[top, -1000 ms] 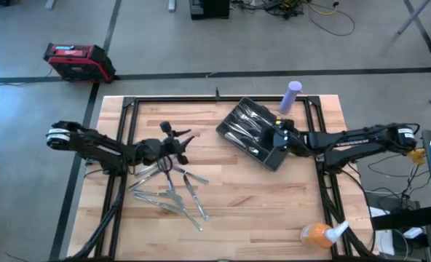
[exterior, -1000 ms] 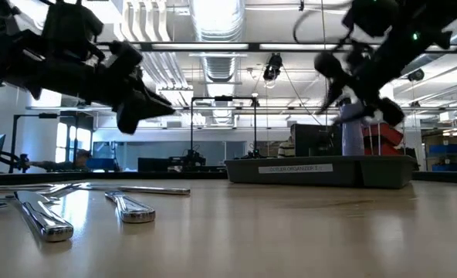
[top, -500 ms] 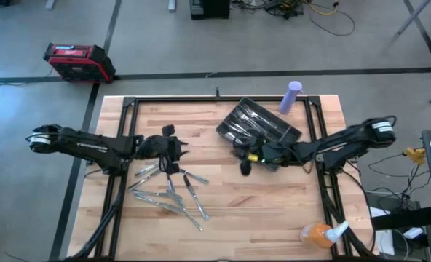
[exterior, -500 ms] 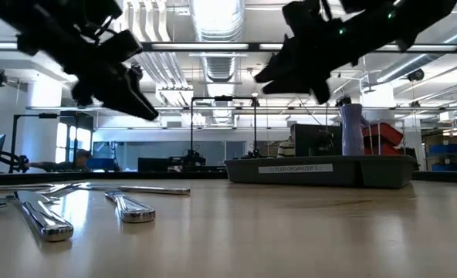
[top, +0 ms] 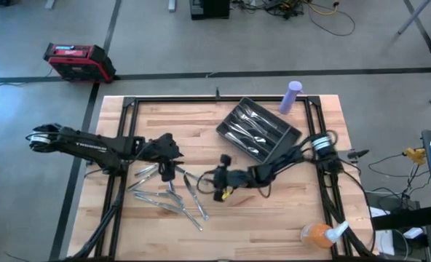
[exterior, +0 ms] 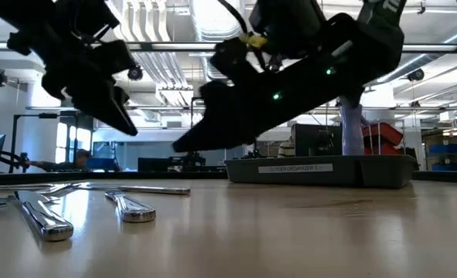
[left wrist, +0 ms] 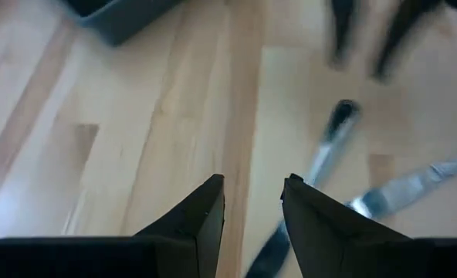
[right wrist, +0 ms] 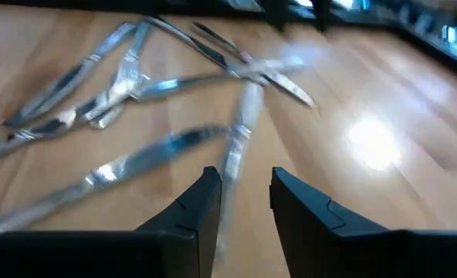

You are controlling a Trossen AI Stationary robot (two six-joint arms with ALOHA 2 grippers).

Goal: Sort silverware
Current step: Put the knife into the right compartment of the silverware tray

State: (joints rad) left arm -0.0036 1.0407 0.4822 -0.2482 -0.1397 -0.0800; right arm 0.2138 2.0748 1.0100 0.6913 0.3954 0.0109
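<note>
With jaws slightly parted and empty, the left gripper (top: 170,149) and right gripper (top: 217,182) hovered on either side of the loose silverware (top: 170,195) scattered on the table (top: 274,211), apparently lining up picks for the tray (top: 257,129).

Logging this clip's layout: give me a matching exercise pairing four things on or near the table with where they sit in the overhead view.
Things:
1. dark tray
2. purple bottle
3. orange spray bottle
4. loose silverware

Places:
A. near right corner of the table
B. left half of the table, below the left pincer
C. far edge, right of centre
D. far right part of the table, set at an angle, cutlery inside

Pairs: 1-D, 2-C, 3-A, 4-B
</note>
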